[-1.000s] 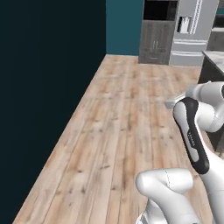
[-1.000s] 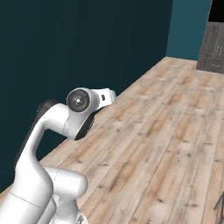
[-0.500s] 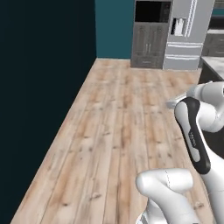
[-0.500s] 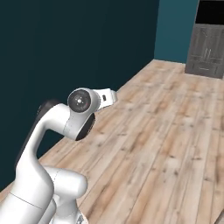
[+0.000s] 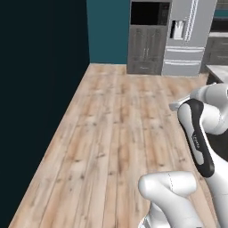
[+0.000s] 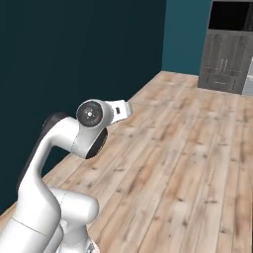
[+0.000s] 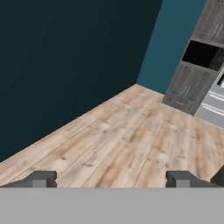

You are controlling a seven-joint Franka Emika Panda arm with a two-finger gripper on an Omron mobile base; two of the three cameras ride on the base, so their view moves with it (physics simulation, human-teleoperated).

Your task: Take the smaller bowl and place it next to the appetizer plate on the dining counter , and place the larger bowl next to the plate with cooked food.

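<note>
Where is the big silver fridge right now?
The fridge stands at the far end of the wooden floor, top right in the left base view, beside the dark grey cabinet.

Wood-plank floor (image 5: 120, 129) — grey cabinets (image 5: 144, 51) standing on it.

Tool (image 7: 111, 179) wide apart over wooden floor (image 7: 118, 140).

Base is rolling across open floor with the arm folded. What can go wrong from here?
1. None of the bowls, plates or dining counter is in sight, so the base may steer to the wrong place.
2. The dark wall runs close along the left; drifting that way could clip it.
3. The gripper is open and empty, its fingers spread wide and jutting forward, which could snag the tall grey cabinets or refrigerator ahead.
</note>
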